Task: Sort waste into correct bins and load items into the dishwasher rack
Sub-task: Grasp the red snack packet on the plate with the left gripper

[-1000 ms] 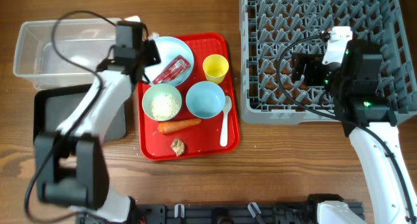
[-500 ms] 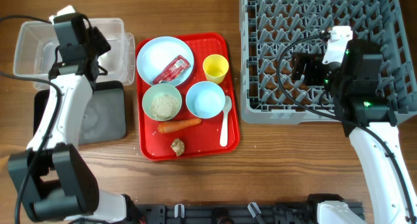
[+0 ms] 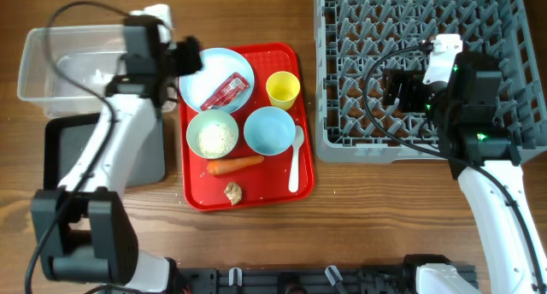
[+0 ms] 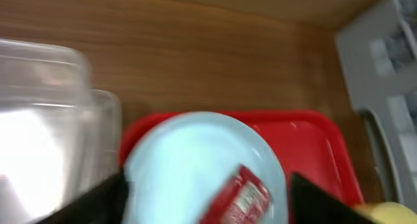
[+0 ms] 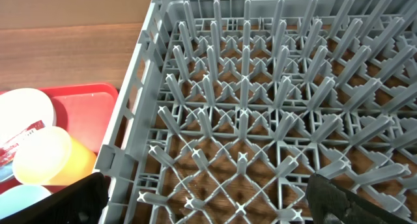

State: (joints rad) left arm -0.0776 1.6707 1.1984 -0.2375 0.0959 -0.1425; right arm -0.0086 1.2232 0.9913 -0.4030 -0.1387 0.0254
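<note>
My left gripper [image 3: 188, 60] hovers at the left rim of the pale blue plate [image 3: 214, 72], open and holding nothing. The blurred left wrist view shows that plate [image 4: 189, 159] and the red-and-white wrapper [image 4: 242, 198] between its dark fingers [image 4: 98, 201]. On the plate lies the wrapper [image 3: 224, 92]. The pale green bowl [image 3: 212, 134] holds rice; the light blue bowl [image 3: 270, 130], yellow cup [image 3: 283, 90], spoon [image 3: 295, 157], carrot [image 3: 235, 165] and brown lump [image 3: 232, 192] share the red tray [image 3: 303, 179]. My right gripper [image 3: 391, 87] stands open above the rack [image 3: 427, 20], nothing between its fingers [image 5: 58, 201].
The clear tub [image 3: 60, 63] sits at the far left, with the black tray [image 3: 141, 157] in front of it, partly under my left arm. The rack's upright pegs [image 5: 260, 87] fill the right wrist view, with the yellow cup [image 5: 45, 155] beyond its left wall.
My left gripper swung left over the clear tub, then back to the plate's left rim, and opened on the way. The wrapper stayed on the plate. The right arm has not moved.
</note>
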